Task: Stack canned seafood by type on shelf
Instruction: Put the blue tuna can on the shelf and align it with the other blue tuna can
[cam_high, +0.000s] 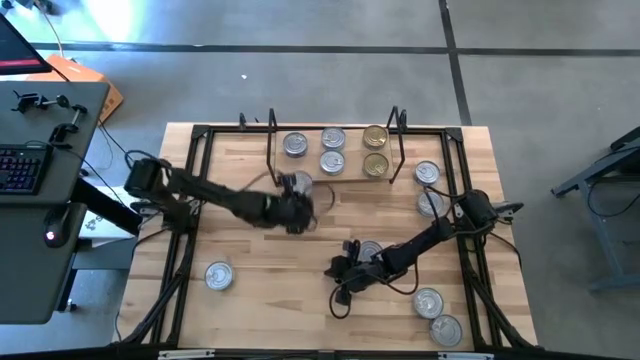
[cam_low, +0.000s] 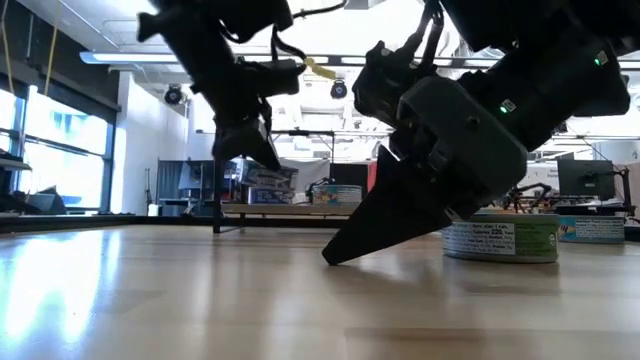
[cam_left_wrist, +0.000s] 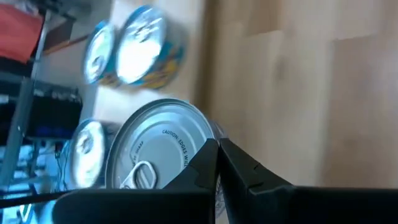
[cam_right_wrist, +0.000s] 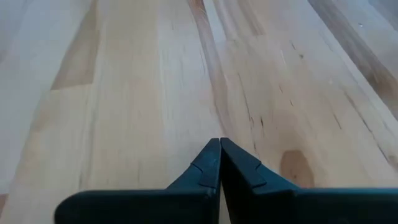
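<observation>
Two grippers: both are seen with fingers pressed together and nothing held between them.
Left gripper (cam_high: 296, 212): it is placed just in front of the shelf's (cam_high: 310, 177) near edge, left of the table's (cam_high: 250, 290) middle.
Key relation: a silver tin (cam_high: 297, 183) lies just beyond the left gripper's tips, on the far side, at the shelf's edge; in the left wrist view that tin's lid (cam_left_wrist: 155, 149) is seen right past the closed fingertips (cam_left_wrist: 211, 163), so the fingers would have to be spread before it could be taken.
Right gripper (cam_high: 345, 270): it is lowered to the tabletop near the middle; a tin (cam_high: 370, 251) is judged to be just behind it.
On the shelf: three silver tins (cam_high: 332, 139) and two gold tins (cam_high: 375, 150) are already set there.
Loose tins: one (cam_high: 218, 275) is left at the near left, two (cam_high: 428, 187) at the right edge, two (cam_high: 436, 314) at the near right.
Obstacles: the shelf's upright wire loop (cam_high: 272, 140) is stood close to the left gripper's path.
</observation>
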